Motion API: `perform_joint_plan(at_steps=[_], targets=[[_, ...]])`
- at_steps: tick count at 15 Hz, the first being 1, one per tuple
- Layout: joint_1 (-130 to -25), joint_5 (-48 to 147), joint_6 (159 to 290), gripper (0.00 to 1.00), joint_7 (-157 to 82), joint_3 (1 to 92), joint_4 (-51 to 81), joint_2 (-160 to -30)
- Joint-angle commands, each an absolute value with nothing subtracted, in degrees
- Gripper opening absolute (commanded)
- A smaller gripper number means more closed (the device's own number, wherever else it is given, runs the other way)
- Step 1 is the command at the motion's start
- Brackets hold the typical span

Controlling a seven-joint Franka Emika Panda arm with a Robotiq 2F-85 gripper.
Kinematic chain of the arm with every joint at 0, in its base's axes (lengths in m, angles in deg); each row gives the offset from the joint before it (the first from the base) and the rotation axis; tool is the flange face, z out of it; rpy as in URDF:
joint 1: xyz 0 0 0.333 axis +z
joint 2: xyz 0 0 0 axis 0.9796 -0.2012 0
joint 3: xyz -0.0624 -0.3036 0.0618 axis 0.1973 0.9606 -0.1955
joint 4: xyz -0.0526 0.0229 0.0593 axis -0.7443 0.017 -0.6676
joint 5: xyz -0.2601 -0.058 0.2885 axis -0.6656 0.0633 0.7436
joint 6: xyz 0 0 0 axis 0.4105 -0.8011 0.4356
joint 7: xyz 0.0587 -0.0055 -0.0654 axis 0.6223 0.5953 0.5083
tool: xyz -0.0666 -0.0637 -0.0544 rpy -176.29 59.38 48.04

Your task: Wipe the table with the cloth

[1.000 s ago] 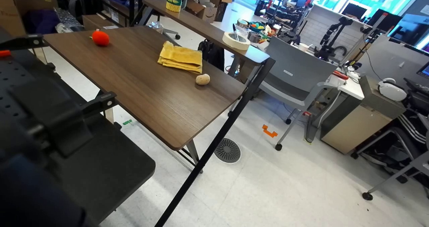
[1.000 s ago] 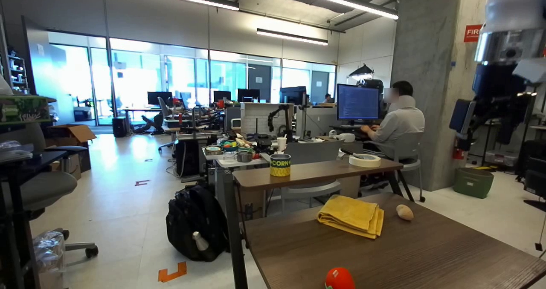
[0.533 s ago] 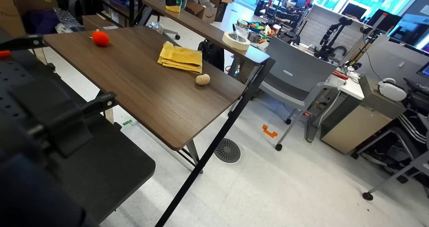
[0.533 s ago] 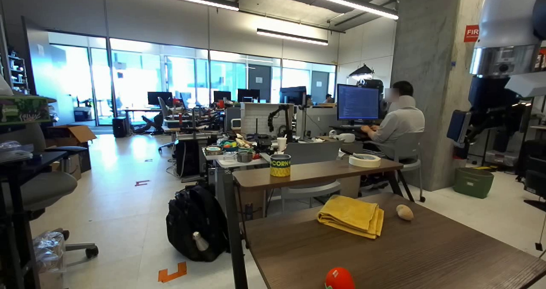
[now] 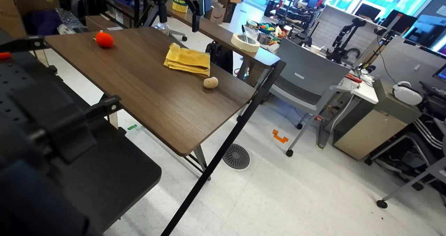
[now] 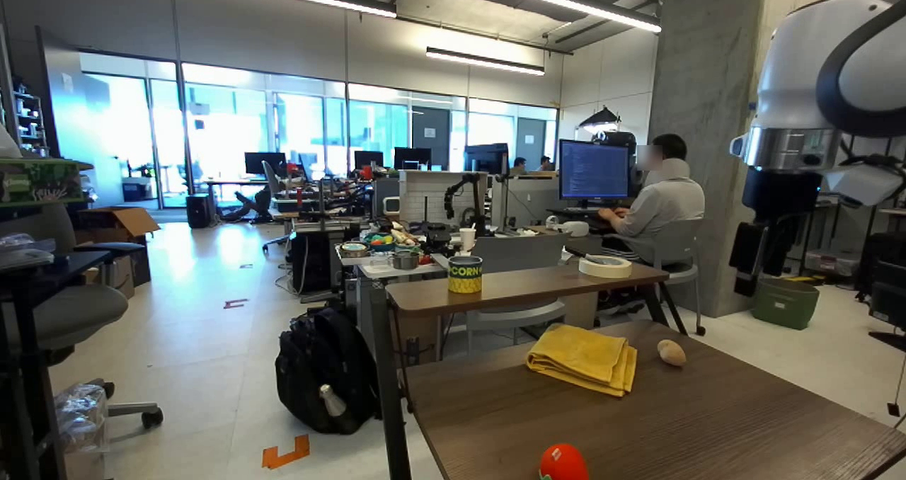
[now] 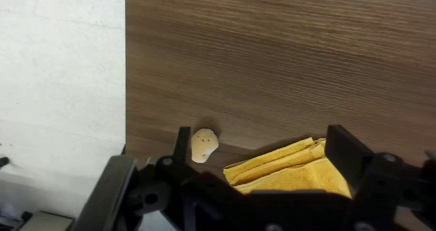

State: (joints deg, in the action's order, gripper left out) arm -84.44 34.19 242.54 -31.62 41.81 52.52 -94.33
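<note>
One folded cloth [image 5: 188, 61] lies on the worktop [image 5: 150, 89], just beside the potato [image 5: 210, 83]; one red ball [image 5: 104, 40] sits farther off. The fingers [image 7: 347, 154] stand spread, above and well apart from the cloth.

corn can [image 6: 465, 276], tape roll [image 6: 606, 271], backpack [image 6: 322, 367]

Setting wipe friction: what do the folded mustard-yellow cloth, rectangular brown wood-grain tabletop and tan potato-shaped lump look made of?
Folded mustard-yellow cloth: matte fabric, maybe terry or microfibre; fuzzy face, layered folds.
Rectangular brown wood-grain tabletop: probably laminate, satin; streaked grain, soft sheen.
Tan potato-shaped lump: matte, dark-specked; foam, plastic or real potato, can't tell.
</note>
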Motion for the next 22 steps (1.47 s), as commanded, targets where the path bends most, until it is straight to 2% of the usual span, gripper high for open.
perform_joint_plan(at_steps=[1,3,4,5,11,17,22], targets=[[-89.5,41.8,244.8,1.0,-16.0,35.9,46.8,-102.6],[-92.9,46.6,240.8,1.0,-7.4,31.7,44.0,-105.8],[-89.7,47.4,234.2,1.0,-7.5,34.2,41.7,-106.5],[-88.4,45.9,241.0,1.0,-10.6,36.3,46.2,-104.1],[-88.5,49.3,242.9,1.0,-12.7,36.3,43.8,-107.4],[-80.6,48.4,252.0,1.0,-31.4,45.2,33.5,-120.1],[-76.9,50.4,249.6,1.0,-41.6,50.2,20.1,-129.4]])
